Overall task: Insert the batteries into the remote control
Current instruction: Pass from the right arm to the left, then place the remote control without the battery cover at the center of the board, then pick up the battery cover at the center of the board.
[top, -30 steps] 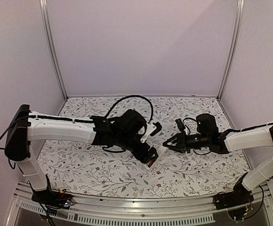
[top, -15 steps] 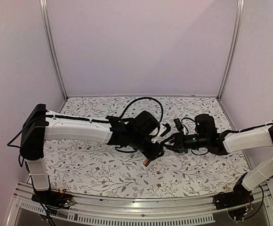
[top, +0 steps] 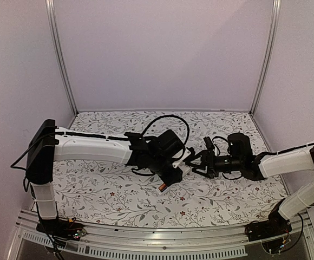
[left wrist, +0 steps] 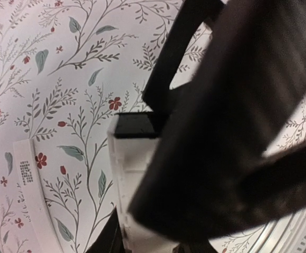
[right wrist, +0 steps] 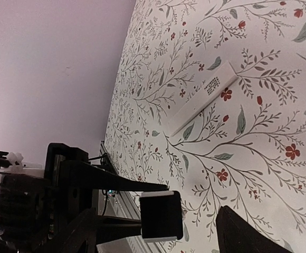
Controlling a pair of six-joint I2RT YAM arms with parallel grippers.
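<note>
The remote control (left wrist: 134, 174) is a white bar with a black end (right wrist: 161, 216), held up off the table. My left gripper (left wrist: 147, 243) is shut on its white body, and in the top view it (top: 177, 170) sits mid-table. My right gripper (right wrist: 163, 234) stands open, with its dark fingers (right wrist: 242, 232) either side of the remote's black end and apart from it. In the top view the right gripper (top: 194, 162) meets the left one tip to tip. The right gripper's black fingers (left wrist: 232, 105) cover much of the remote in the left wrist view. The batteries are hidden.
A flat thin white strip (left wrist: 30, 200) with small print lies on the floral table cover (top: 103, 189), also seen as a strip (right wrist: 206, 97) beyond the right fingers. A small reddish piece (top: 162, 188) shows under the left wrist. Metal rail (top: 146, 238) along the near edge.
My left gripper moved right to the remote and closed on it. My right gripper, shut before, has opened and let go of the remote's black end.
</note>
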